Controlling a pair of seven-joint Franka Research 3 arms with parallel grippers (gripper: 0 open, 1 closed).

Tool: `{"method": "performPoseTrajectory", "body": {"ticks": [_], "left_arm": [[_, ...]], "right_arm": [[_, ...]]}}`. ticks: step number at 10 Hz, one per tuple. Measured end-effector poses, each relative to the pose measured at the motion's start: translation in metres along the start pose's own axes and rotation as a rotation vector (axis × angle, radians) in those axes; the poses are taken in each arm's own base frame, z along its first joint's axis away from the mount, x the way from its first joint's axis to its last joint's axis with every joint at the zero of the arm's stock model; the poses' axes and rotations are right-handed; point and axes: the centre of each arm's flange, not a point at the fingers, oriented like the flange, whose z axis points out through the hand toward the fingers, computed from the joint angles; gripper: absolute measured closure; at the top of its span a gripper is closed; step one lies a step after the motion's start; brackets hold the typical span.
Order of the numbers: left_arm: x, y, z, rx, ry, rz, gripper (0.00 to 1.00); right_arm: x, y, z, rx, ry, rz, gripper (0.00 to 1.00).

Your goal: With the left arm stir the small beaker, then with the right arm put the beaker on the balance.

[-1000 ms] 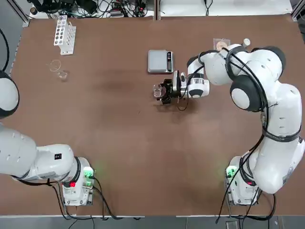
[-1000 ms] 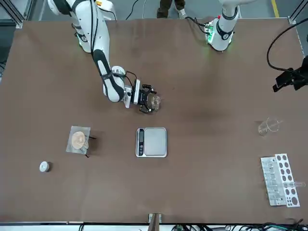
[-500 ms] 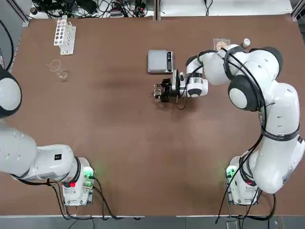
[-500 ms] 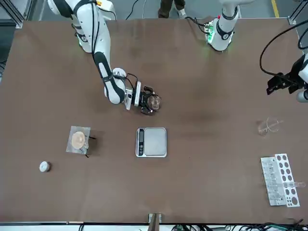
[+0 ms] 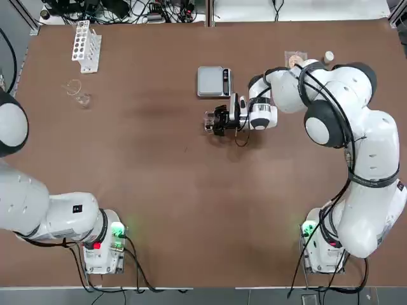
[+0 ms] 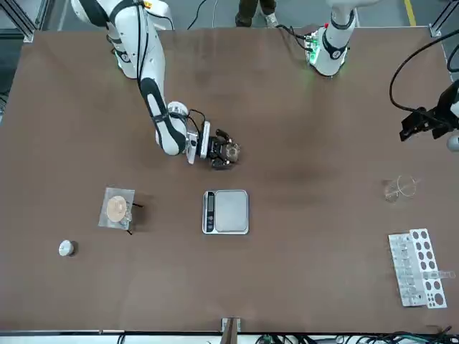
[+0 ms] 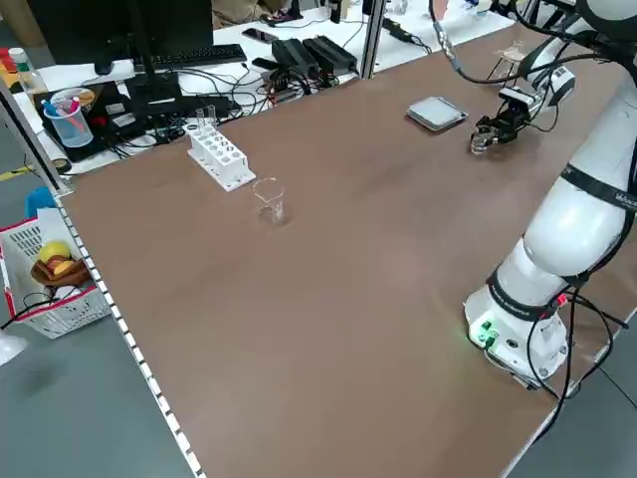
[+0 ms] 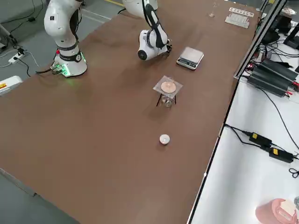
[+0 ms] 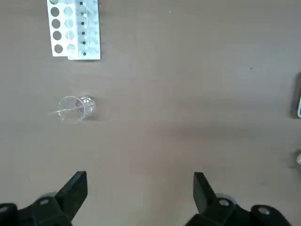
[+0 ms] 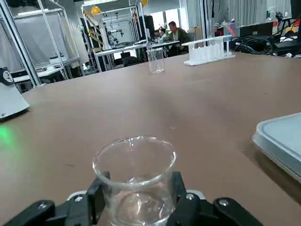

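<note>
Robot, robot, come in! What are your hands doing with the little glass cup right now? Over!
Right tool shut on small beaker, low over table. Left tool open, parked far off above glass vessel. Balance just beside, plate bare. Path clear. Over.

Table: plain brown. Arms: white with grey joints, bases lit green. Scale: grey, silvery plate (dark strip along one side). Beaker: clear glass. Rack: white.
</note>
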Motion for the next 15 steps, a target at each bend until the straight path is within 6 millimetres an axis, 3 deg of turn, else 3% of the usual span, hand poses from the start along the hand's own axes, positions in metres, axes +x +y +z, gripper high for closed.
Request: {"method": "performPoseTrajectory", "body": {"ticks": [4, 7, 10, 12, 15], "left_arm": [[0.000, 0.000, -0.003, 0.000, 0.008, 0.000, 0.00], [0.001, 0.001, -0.004, 0.000, 0.012, 0.001, 0.00], [0.002, 0.001, -0.008, -0.001, 0.033, 0.001, 0.00], [0.003, 0.001, -0.010, -0.002, 0.040, 0.002, 0.00], [0.004, 0.000, -0.011, -0.002, 0.052, 0.000, 0.00]], "right_arm": [[0.010, 0.014, -0.004, -0.016, 0.046, 0.020, 0.41], [0.041, 0.032, -0.009, -0.036, 0.114, 0.049, 0.41], [0.079, 0.058, -0.028, -0.079, 0.163, 0.057, 0.41], [0.089, 0.078, -0.040, -0.113, 0.176, 0.043, 0.41], [0.098, 0.097, -0.043, -0.143, 0.172, 0.035, 0.41]]}}
